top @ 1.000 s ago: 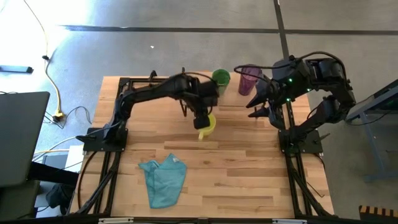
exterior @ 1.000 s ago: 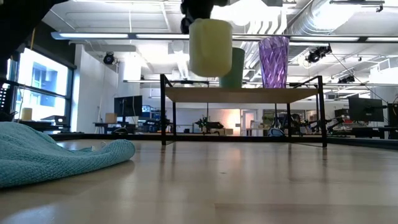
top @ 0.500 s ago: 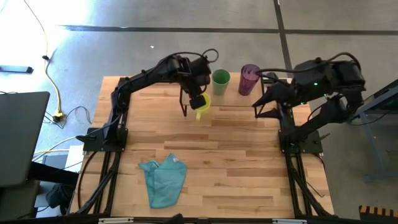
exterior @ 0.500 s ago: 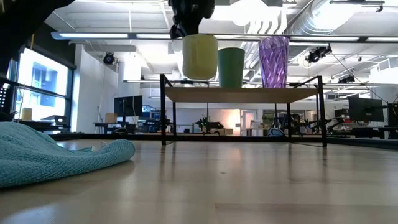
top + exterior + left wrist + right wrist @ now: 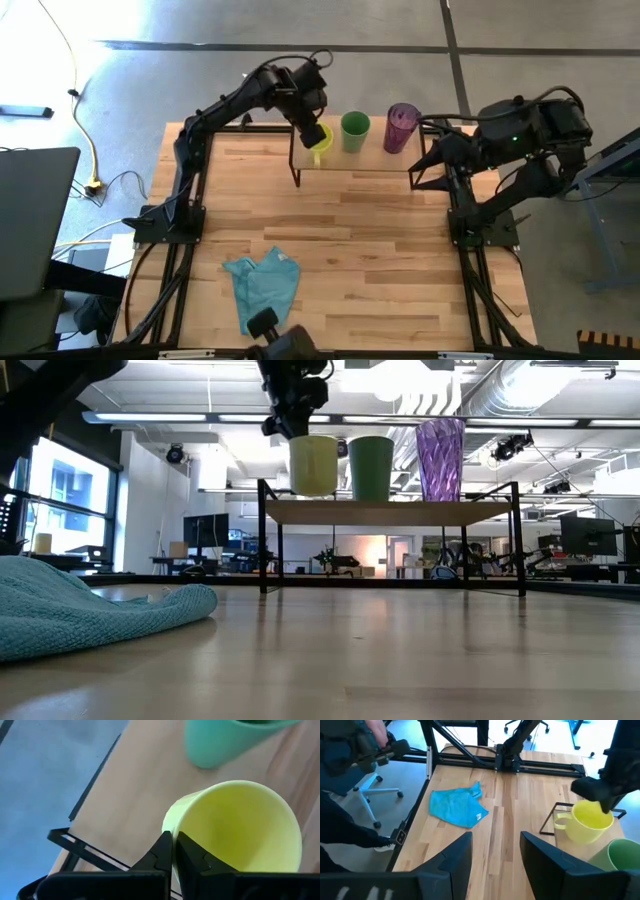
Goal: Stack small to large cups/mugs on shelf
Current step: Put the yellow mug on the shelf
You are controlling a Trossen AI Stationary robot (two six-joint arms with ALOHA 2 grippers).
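My left gripper [image 5: 309, 129] is shut on the small yellow mug [image 5: 318, 140] over the left end of the shelf [image 5: 372, 161], a light-wood board on dark legs at the table's far edge. The low view shows the mug [image 5: 313, 464] upright beside the green cup [image 5: 371, 467], its base at or just above the board [image 5: 390, 511]. The green cup and the purple tumbler [image 5: 440, 458] stand on their bases on the shelf. My right gripper [image 5: 424, 171] waits open off the shelf's right end. My left gripper holds the yellow mug by its rim [image 5: 176, 831], one finger inside the mug and one outside. The fingers [image 5: 162, 851] come from above, pointing down. The mug stays upright below them, handle [image 5: 561, 821] toward the table's near side. Whether its base touches the shelf, I cannot tell.
A teal cloth [image 5: 264, 288] lies crumpled on the near left of the slatted table. The wood between the cloth and the shelf is bare. A person's arm [image 5: 370, 737] and an office chair show beyond the table in the right wrist view. A dark object [image 5: 275, 337] sits at the near edge.
My left gripper has carried the yellow mug from mid-table toward the far edge and slightly left, to the shelf's left end beside the green cup. My right arm has barely moved.
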